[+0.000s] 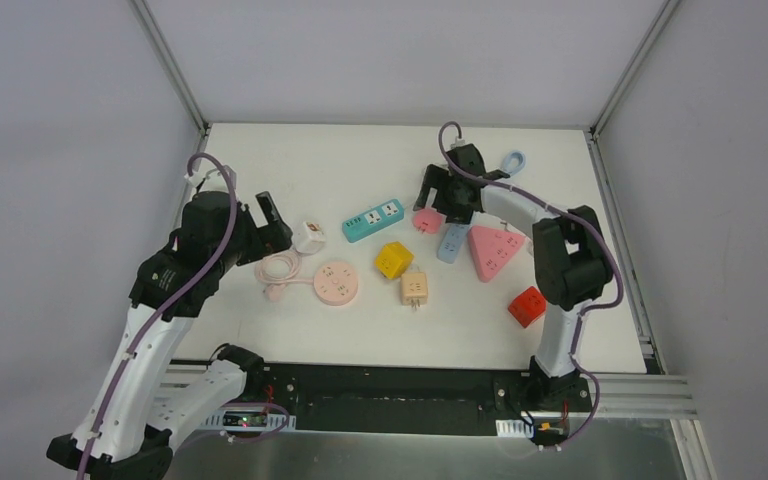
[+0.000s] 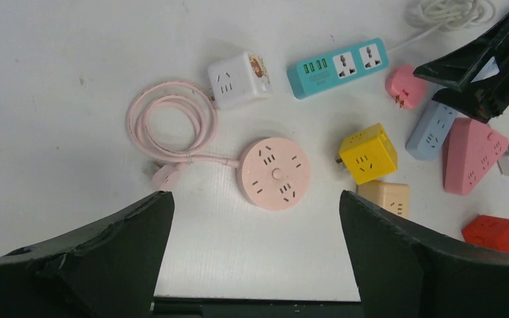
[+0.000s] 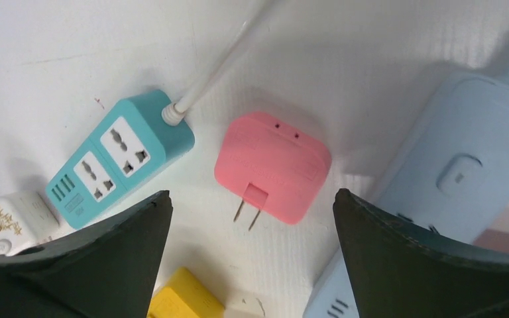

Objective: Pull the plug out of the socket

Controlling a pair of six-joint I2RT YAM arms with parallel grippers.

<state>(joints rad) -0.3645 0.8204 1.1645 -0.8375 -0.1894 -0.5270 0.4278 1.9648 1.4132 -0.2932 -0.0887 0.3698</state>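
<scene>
– The pink plug, where does it lie?
– On the white table, near the middle. It is a rounded square of smooth matte plastic, flat on its back, with two thin metal prongs standing bare out of a small recess. It sits in no socket.
– What is next to it?
– On its left, apart from it, is a teal power strip, a glossy bar with white socket faces and a white cord at one end. Just beside it on the right is a pale blue strip with rounded corners.
– And the right claw?
– Its dark fingers are spread wide above the plug, one to each side, pinching nothing.
– The left claw?
– Also spread wide and empty, over the left half of the table. Below it lies a round pink socket disc with a pink cord coiled in loops.
– Anything else around?
– A white cube adapter far of the disc, a yellow cube, a peach block, a pink triangular socket and a red cube, all hard plastic.
</scene>
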